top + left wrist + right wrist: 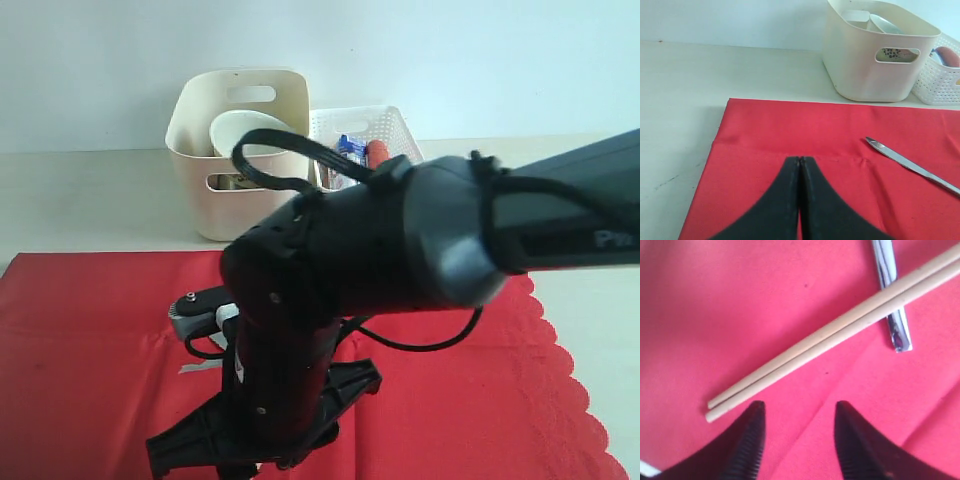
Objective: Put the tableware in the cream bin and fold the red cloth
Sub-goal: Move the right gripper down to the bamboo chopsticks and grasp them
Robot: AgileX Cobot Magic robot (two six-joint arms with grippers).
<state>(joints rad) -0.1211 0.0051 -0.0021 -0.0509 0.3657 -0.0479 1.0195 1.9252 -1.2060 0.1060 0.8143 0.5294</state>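
The left gripper (800,160) is held clenched, empty, over the red cloth (765,130). The cream bin (865,70), a white bowl (245,130) inside, is set past the cloth's far edge. The chopsticks (840,330) are laid across the knife (888,285) on the cloth, beside the right gripper (799,406), spread and empty.

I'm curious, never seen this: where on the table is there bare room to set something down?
Bare: the cloth between the knife and its bin-side edge, and the table strip from there to the bin. Crowded: where the chopsticks cross the knife, by the right pincer.
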